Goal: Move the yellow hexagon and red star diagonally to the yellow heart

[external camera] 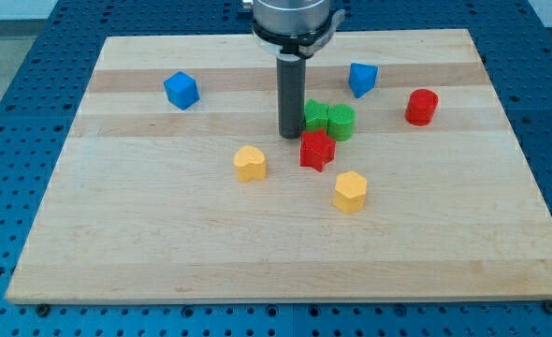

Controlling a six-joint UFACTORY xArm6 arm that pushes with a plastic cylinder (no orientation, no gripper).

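Yellow hexagon (350, 191) sits nearest, red star (317, 150) at its 11 o'clock, yellow heart (250, 163) at the star's 9. My tip (289, 137), a bare rod with no pincer to open or close, sits at the star's 10 o'clock, beside the green blocks (328, 120). A sloppy shove could drag those along or split the pair.

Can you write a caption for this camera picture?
My tip beside the red star, near yellow hexagon and yellow heart.
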